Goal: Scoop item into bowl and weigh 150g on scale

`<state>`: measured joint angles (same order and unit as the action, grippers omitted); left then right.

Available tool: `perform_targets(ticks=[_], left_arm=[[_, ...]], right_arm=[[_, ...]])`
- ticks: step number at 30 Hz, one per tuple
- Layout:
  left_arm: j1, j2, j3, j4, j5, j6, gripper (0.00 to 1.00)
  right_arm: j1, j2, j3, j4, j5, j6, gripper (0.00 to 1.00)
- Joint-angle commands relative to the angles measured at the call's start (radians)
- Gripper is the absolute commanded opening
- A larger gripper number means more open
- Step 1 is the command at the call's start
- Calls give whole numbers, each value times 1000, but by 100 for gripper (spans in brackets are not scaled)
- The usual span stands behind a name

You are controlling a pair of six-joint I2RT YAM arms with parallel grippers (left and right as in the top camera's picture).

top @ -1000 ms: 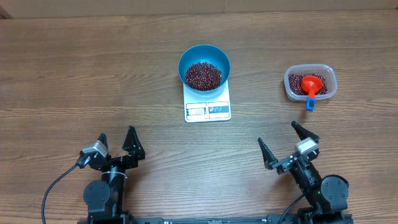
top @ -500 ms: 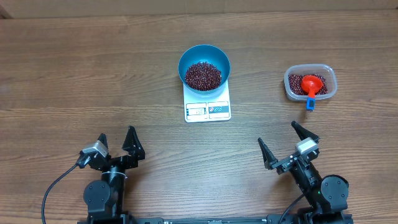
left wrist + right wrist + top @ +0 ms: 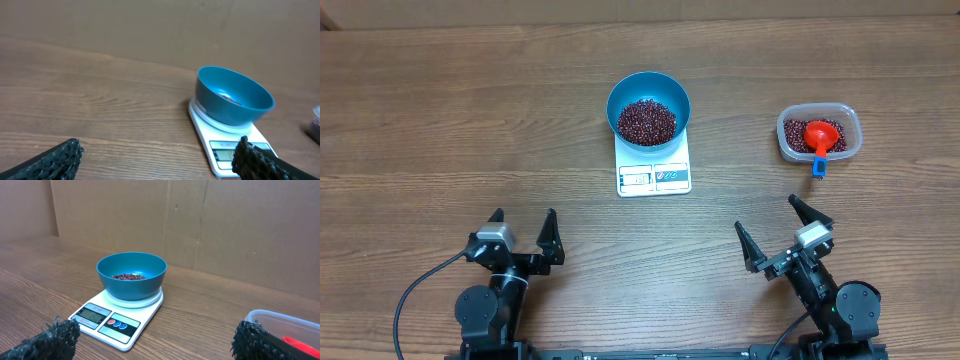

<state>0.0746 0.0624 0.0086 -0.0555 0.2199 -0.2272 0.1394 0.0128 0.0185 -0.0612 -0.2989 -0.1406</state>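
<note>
Two arms sit along the bottom edge of the overhead frame, and neither holds anything.

Lower left: left gripper, jaws spread to full width, nothing between them, over bare wooden table. In its wrist view both fingertips show at the bottom corners, with the bowl and scale ahead at right of centre.

Upper centre: blue bowl stands on the rear part of the white scale, leaving the display and label strip uncovered toward the bottom of the frame. Beans lie in a dark red-brown mass across the bowl floor, well below the rim. The display is lit in the right wrist view, but the digits are too small to read.

Lower right: right gripper, jaws also fully spread and empty, angled toward upper left, well apart from the scale.

Upper right: clear plastic tub with more beans inside. A red scoop rests in it, cup facing up, and the blue handle end hangs over the tub's lower edge.
</note>
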Motion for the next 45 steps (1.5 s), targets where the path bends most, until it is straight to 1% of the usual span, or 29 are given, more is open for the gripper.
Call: perform_targets(ticks=[1, 29, 33, 45], left_arm=[[3, 2, -3, 5, 72, 79, 100], [3, 1, -3, 4, 62, 78, 99], [2, -61, -3, 10, 62, 78, 100], [3, -60, -4, 7, 62, 78, 99]], right_arm=[[5, -10, -11, 4, 10, 6, 100], [5, -10, -11, 4, 10, 6, 100], [5, -10, -11, 4, 10, 6, 100], [5, -10, -11, 4, 10, 6, 100]])
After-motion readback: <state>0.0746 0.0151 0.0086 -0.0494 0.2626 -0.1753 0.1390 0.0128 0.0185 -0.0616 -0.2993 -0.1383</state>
